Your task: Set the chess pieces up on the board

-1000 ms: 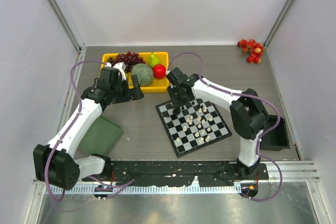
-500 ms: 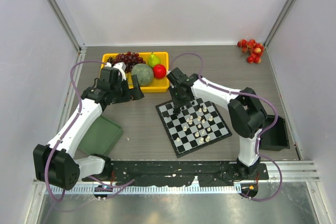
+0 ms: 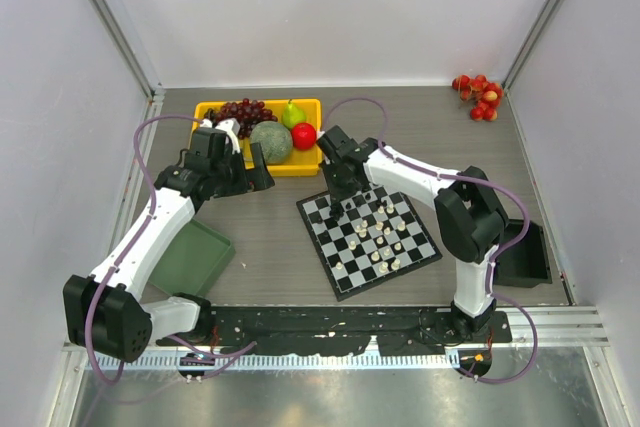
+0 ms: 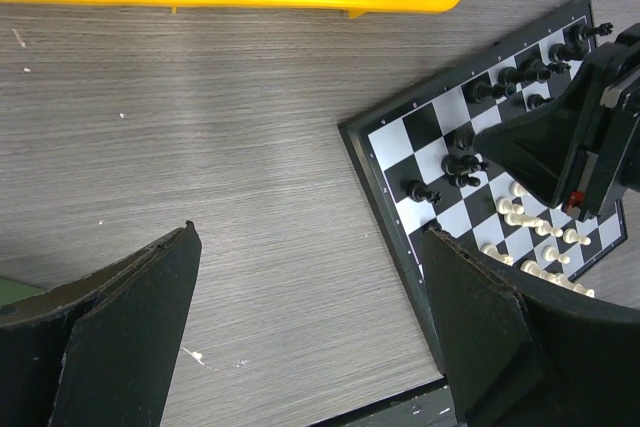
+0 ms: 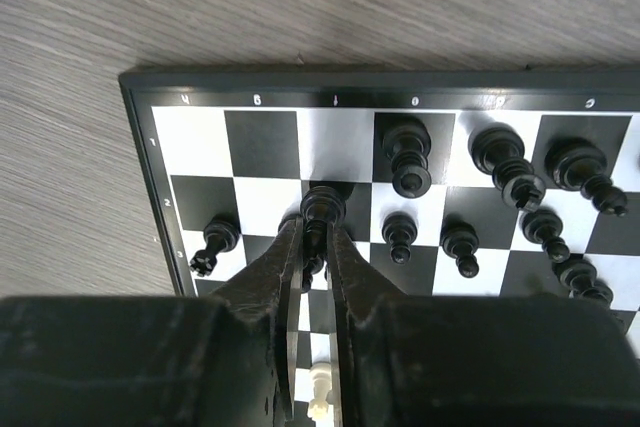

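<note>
We see the board (image 3: 368, 241) lying skewed on the grey wood-grain worktop (image 3: 270, 247), its far corner close to the yellow tray (image 3: 300, 165) and a wide bare strip of worktop between its left edge and the green tray (image 3: 195, 257) at the left. A black bin (image 3: 525, 257) sits just off the board's right corner, and a cluster of red fruit (image 3: 478, 95) lies well apart in the far right corner. The yellow tray is glossy plastic and holds dark grapes (image 3: 240, 111), a green pear (image 3: 291, 113), a round green melon (image 3: 270, 140) and a red apple (image 3: 304, 135). The board is flat, with black and white squares inside a thin black border, and the chess pieces (image 5: 410, 157) are tiny turned figures: black ones stand in the rows nearest the board's far edge, cream ones (image 3: 385, 247) are scattered toward its near side. Our right tool (image 5: 312, 237) reaches down over the board's far left part, its two thin fingers (image 5: 285, 267) drawn nearly together around a black piece (image 5: 322, 205) standing on a square in the second row; the fingers flank its stem, pinching it. Our left tool (image 4: 310, 317) hovers over bare worktop beside the board's left edge, its dark pads spread wide with nothing between them.
</note>
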Robot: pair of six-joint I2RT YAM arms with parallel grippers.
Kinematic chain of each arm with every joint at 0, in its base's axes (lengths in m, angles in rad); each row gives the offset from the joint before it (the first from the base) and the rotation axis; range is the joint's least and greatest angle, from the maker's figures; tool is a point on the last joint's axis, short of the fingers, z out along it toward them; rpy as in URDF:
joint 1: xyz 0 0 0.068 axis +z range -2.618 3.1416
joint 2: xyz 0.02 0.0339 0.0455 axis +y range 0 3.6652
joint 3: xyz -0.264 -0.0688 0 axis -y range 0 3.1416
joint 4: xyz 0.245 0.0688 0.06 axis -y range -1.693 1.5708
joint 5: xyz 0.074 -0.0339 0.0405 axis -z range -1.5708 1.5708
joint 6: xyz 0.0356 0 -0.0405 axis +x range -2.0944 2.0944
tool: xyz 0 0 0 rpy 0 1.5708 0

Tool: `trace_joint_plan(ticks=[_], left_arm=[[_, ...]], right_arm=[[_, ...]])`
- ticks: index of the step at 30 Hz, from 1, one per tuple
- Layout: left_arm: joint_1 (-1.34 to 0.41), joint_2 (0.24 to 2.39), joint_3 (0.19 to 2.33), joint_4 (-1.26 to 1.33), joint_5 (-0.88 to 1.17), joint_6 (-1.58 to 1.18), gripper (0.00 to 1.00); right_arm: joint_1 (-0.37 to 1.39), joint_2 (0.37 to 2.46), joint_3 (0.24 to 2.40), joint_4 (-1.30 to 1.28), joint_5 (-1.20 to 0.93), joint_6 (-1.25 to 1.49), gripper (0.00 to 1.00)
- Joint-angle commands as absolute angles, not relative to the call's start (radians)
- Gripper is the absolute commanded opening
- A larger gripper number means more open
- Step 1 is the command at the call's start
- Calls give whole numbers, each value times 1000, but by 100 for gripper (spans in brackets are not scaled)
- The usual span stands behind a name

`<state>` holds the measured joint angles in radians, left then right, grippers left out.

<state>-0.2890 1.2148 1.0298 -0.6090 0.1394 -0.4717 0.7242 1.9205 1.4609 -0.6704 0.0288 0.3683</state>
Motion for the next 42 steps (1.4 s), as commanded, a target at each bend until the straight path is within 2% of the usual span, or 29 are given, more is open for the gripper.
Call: trace_joint_plan(ticks=[1, 21, 25, 28, 32, 42], left_arm=[[-295, 1204, 1038, -574, 147, -476, 100], [-295, 1201, 1037, -578, 147, -472, 100], [-293, 1207, 1038, -575, 149, -471, 100], [-293, 1210, 1037, -577, 150, -472, 100], [-293, 1212, 1032, -574, 150, -472, 99], [-293, 1216, 1035, -572, 147, -472, 100]], right_arm=[[723, 1908, 1537, -644, 75, 356, 16], [706, 1991, 1568, -641, 74, 344, 18], [706, 1990, 1557, -643, 58, 334, 25], [704, 1974, 1558, -643, 51, 328, 34], [704, 1918, 1586, -646, 26, 314, 40], [710, 1804, 1500, -640, 15, 302, 44]])
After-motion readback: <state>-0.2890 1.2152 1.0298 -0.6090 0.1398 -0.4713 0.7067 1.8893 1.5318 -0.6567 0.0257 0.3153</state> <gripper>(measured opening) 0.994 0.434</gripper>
